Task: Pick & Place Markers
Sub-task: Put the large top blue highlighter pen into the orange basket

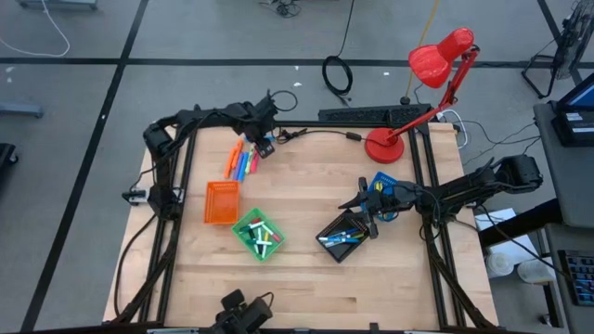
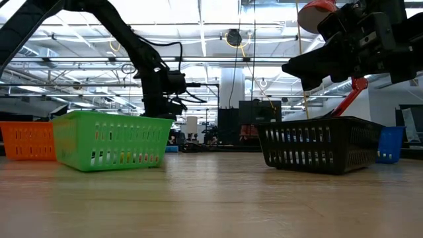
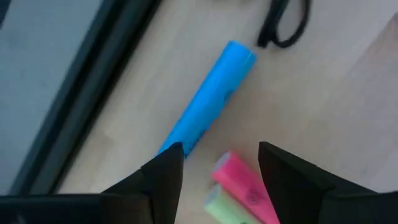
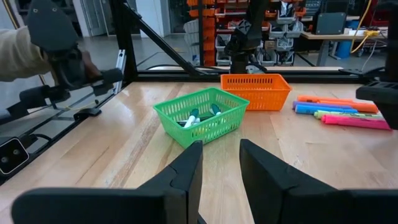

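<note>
A row of markers (image 1: 243,164) lies flat on the wooden table near its far left. It holds orange, blue (image 3: 208,102), pink (image 3: 244,186) and yellow-green (image 3: 219,208) ones. My left gripper (image 1: 268,147) hangs just above the row's far end, pointing steeply down. It is open (image 3: 221,163), with its fingers on either side of the pink marker's end and touching nothing. More markers lie in the green tray (image 1: 258,234) and the black tray (image 1: 345,237). My right gripper (image 1: 364,206) waits level above the black tray, its fingers (image 4: 189,165) a little apart with nothing between them.
An orange tray (image 1: 221,201) stands next to the green one, and a blue tray (image 1: 382,184) behind the black one. A black cable (image 3: 283,25) lies just beyond the blue marker. A red lamp (image 1: 436,74) stands at the far right. A person's sleeve (image 4: 18,56) shows beyond the table's near side.
</note>
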Controlling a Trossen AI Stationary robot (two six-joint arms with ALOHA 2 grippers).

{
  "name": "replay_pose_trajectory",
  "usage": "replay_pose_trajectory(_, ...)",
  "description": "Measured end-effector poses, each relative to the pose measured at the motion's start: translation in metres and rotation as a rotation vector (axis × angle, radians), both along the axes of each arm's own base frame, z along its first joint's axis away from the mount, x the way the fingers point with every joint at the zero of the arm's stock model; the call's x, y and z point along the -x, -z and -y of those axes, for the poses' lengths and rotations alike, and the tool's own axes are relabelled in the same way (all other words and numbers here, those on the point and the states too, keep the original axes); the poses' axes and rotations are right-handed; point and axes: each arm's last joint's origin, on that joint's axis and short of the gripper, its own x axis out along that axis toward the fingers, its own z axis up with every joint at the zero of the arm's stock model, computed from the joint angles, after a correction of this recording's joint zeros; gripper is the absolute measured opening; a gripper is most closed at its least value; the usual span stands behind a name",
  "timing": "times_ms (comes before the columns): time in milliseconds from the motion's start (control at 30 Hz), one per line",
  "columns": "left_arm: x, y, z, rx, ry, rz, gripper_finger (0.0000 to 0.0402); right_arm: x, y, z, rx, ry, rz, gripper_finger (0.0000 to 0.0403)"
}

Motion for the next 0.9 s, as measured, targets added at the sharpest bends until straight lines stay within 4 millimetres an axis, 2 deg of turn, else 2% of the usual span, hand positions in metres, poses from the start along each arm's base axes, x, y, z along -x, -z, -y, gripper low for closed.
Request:
replay_pose_trajectory(567,0.009,-0.005,-0.025,-0.108,0.061,0.052,0.0201,0.000,0.000,0.000,0.000,0.000,0.000,0.0093)
replay_pose_trajectory(900,0.010,0.028,-0.033,0.020,0.105,0.058,0.0173,0.000,0.000,0.000,0.000,0.000,0.000,0.0093)
